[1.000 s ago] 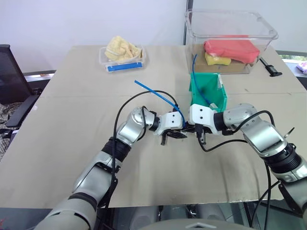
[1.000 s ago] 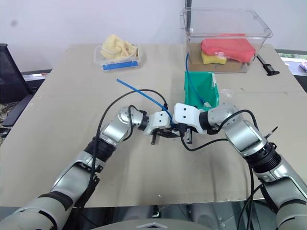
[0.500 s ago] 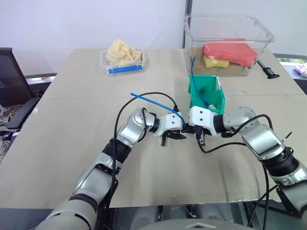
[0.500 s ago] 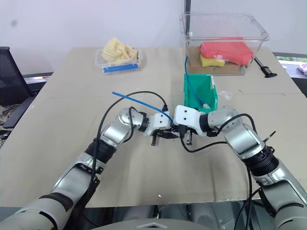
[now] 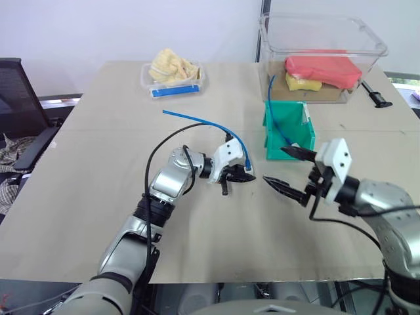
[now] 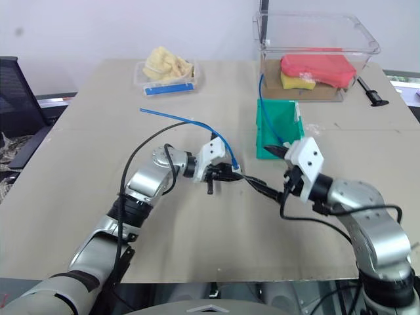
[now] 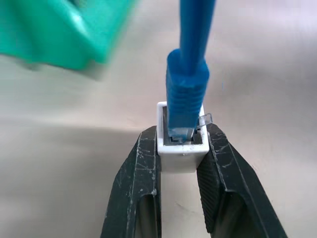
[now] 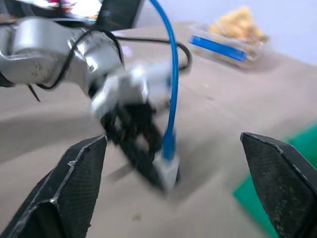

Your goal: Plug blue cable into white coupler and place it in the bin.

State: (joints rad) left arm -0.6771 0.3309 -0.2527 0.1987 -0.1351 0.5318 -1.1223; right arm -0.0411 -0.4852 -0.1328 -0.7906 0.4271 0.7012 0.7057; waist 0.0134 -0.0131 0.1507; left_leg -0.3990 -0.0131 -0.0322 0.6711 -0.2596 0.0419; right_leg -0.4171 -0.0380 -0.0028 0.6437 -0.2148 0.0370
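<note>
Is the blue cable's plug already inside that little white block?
Yes, the blue cable sits plugged in the white coupler, pinched by the left gripper.

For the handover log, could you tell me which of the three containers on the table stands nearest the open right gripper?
The bin, teal-green, just beyond the right gripper.

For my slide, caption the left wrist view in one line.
Left gripper clamps the white coupler with the blue cable plugged into its socket, the bin just beyond.

A beige table stands against a plain pale wall. A black office chair sits just beside the table's left edge, on the robot's left.
</note>
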